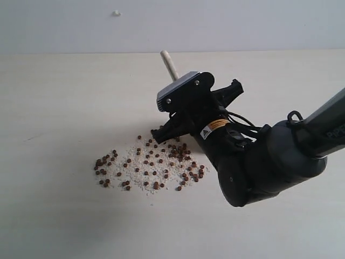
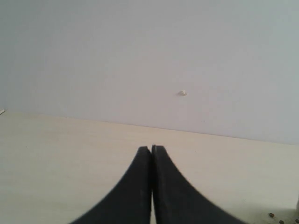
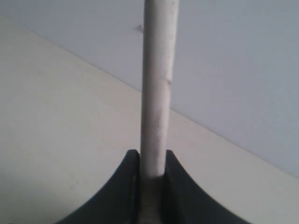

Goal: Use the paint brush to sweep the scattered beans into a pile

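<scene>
Beans: scattered on the tabletop in a loose, wide patch left of centre, mixed with whitish crumbs; denser toward the right end, which runs up against the dark bulk of the right arm.
Room on the left: open tabletop from the patch's ragged left edge to the left border of the exterior view, and a broad strip in front of it.
Room behind: open tabletop from the patch back to the straight far edge, where the pale wall begins; a small mark sits on the wall.
Left gripper: fingers pressed together, well above the tabletop; a few beans show at one corner of its wrist view; not seen in the exterior view.
Paint brush: only the pale handle shows, tilted, its rounded end rising above the wrist camera housing toward the wall.
Right gripper: fingers clamped on the handle, one on each side, at the right end of the patch.
Hidden: metal band and bristles lie behind the gripper; whether the bristles touch the tabletop or the beans cannot be told.
Cut off: the right arm leaves by the right border and covers the tabletop beneath it.
</scene>
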Controlling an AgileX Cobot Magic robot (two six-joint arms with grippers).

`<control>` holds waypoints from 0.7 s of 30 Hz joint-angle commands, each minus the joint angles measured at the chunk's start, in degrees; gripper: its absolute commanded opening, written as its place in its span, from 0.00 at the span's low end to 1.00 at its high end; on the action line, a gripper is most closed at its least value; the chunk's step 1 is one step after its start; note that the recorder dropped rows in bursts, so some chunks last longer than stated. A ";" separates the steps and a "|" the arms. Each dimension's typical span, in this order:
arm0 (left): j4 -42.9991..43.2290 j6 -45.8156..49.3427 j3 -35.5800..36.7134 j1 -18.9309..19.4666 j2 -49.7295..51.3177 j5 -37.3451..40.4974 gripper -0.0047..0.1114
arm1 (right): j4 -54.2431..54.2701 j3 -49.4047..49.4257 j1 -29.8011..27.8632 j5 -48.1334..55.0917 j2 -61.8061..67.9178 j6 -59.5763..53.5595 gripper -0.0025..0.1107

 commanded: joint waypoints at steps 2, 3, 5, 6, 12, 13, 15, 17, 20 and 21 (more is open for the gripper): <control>0.03 -0.18 0.11 -0.34 -0.26 -0.25 0.04 | -7.61 -0.21 0.09 -2.72 0.07 8.38 0.02; 0.03 -0.18 0.11 -0.34 -0.26 -0.25 0.04 | -8.00 -0.21 0.09 -2.72 0.07 9.14 0.02; 0.03 -0.18 0.11 -0.34 -0.26 -0.25 0.04 | -8.11 -0.21 0.09 -2.85 0.07 9.38 0.02; 0.03 -0.18 0.11 -0.34 -0.26 -0.25 0.04 | -7.74 -0.21 0.09 -2.85 -0.19 9.38 0.02; 0.03 -0.18 0.11 -0.44 -0.26 -0.25 0.04 | -2.98 -0.09 0.09 -1.69 -8.47 4.00 0.02; 0.03 -0.18 0.11 -0.75 -0.26 -0.25 0.04 | 3.06 -0.09 0.09 1.80 -11.95 -1.30 0.02; 0.03 -0.18 0.11 -1.88 -0.26 -0.25 0.04 | 18.54 -0.09 0.09 6.60 -15.83 -11.02 0.02; 0.03 -0.18 0.11 -2.26 -0.26 -0.25 0.04 | 30.55 -0.09 1.01 6.69 -17.25 -19.31 0.02; 0.03 -0.18 0.11 -2.39 -0.26 -0.25 0.04 | 45.23 -0.09 6.46 2.77 -17.10 -29.27 0.02; 0.03 -0.18 0.11 -2.39 -0.26 -0.25 0.04 | 49.15 -0.09 11.10 -0.45 -16.24 -29.52 0.02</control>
